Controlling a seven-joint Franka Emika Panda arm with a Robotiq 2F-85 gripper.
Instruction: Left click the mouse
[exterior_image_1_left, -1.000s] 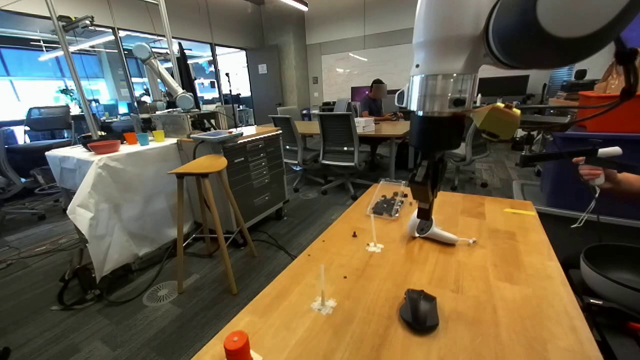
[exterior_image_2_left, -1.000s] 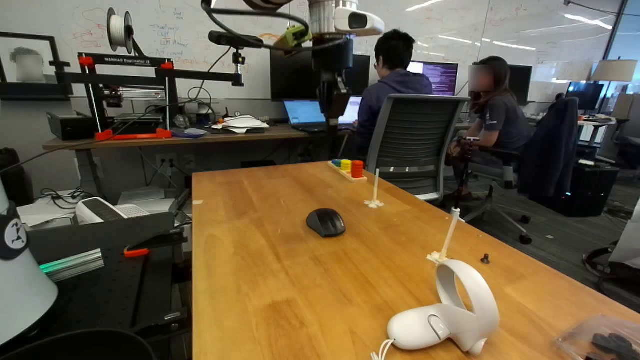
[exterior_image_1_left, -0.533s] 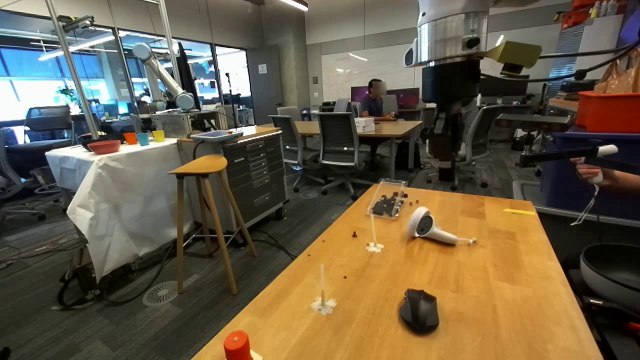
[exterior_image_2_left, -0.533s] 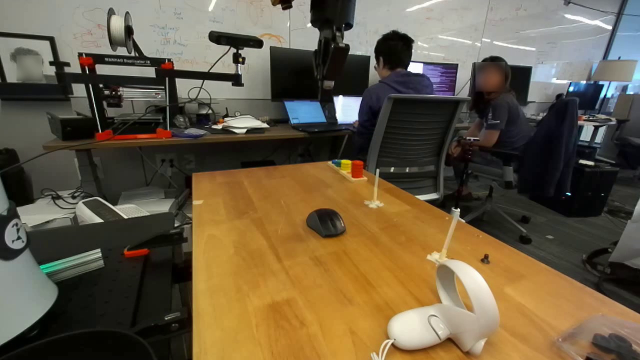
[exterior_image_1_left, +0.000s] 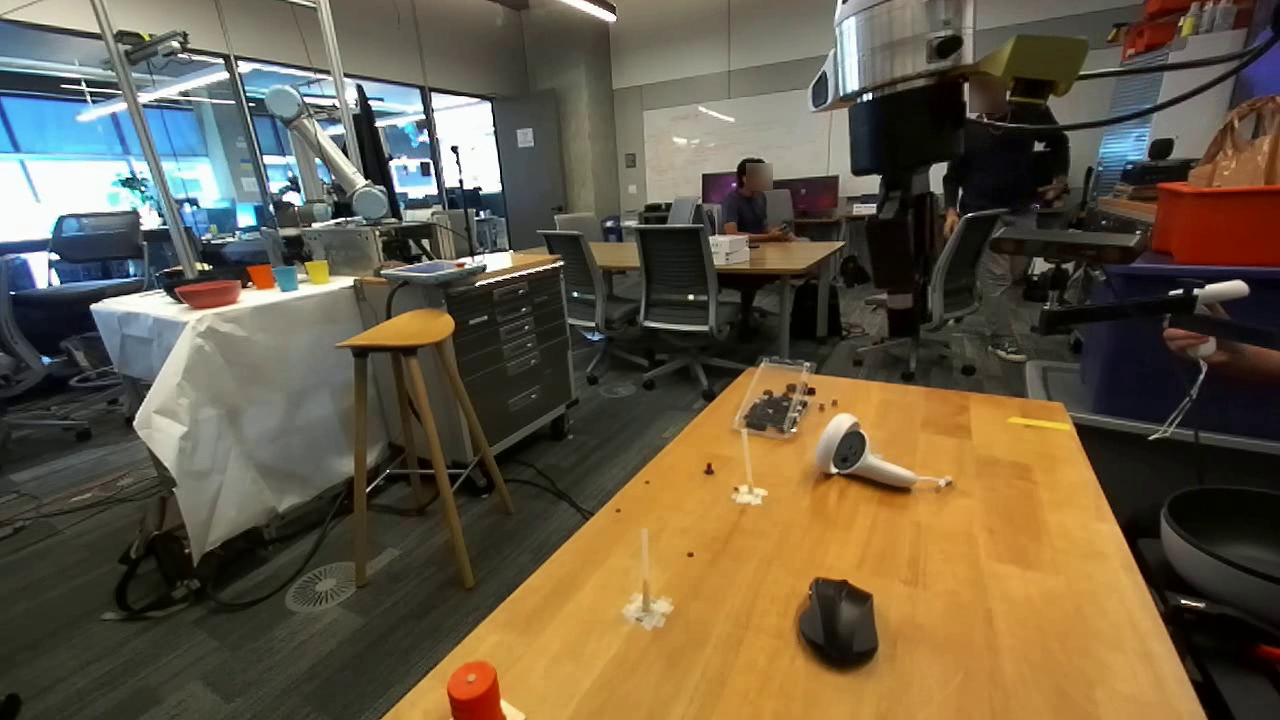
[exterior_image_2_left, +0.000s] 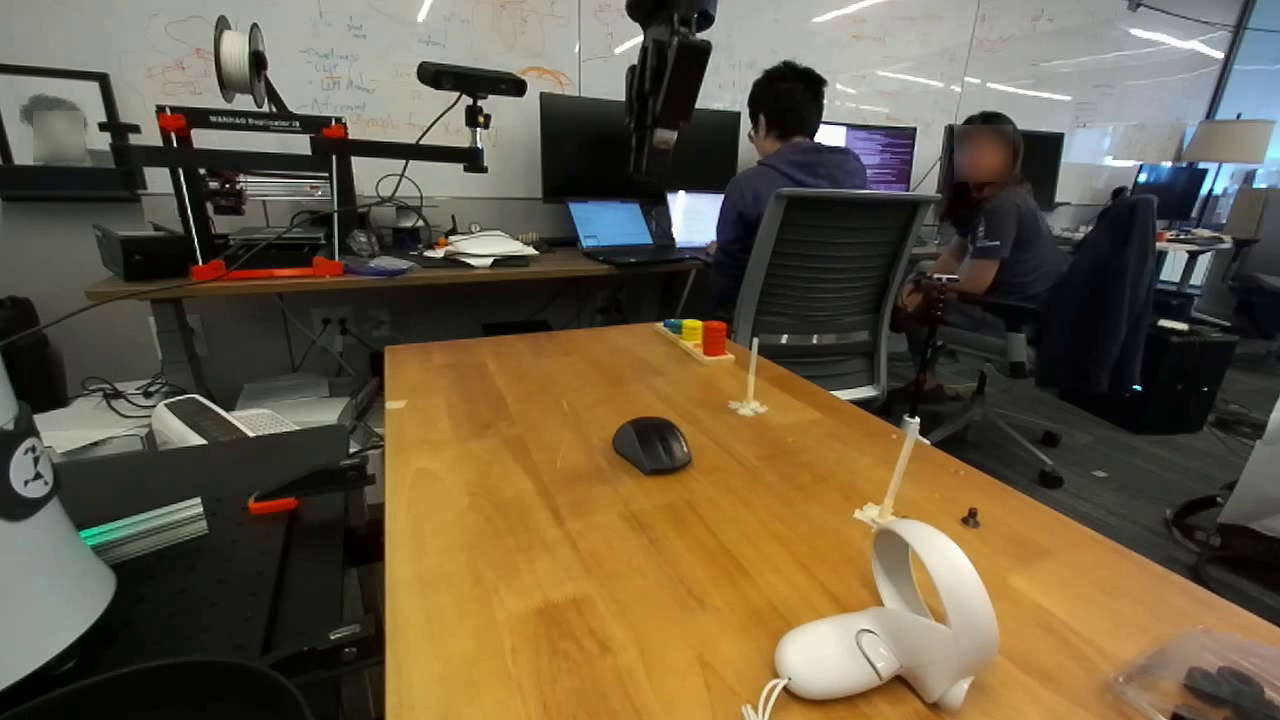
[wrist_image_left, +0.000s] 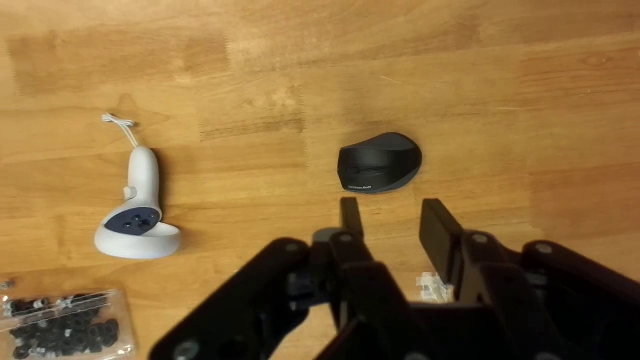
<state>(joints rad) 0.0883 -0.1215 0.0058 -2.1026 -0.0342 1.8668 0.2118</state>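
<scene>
The black rounded mouse (exterior_image_1_left: 840, 622) lies on the wooden table and shows in both exterior views (exterior_image_2_left: 652, 446). In the wrist view the mouse (wrist_image_left: 380, 162) lies just beyond the fingertips, with its button end to the left. My gripper (wrist_image_left: 391, 205) is open, with bare table between its two fingers. In both exterior views the gripper (exterior_image_1_left: 903, 318) hangs well above the table, apart from the mouse; its fingers (exterior_image_2_left: 654, 150) point down.
A white VR controller (exterior_image_2_left: 850, 655) lies on the table. Two thin upright sticks (exterior_image_1_left: 645, 565) (exterior_image_1_left: 747, 460) stand taped to the table. A clear box of dark bits (exterior_image_1_left: 775, 400) is at the far edge. A red stacking piece (exterior_image_1_left: 474, 690) stands at the near edge.
My gripper has risen away from the table and moved a little right in an exterior view. The mouse has not moved. A standing person now shows behind the arm.
</scene>
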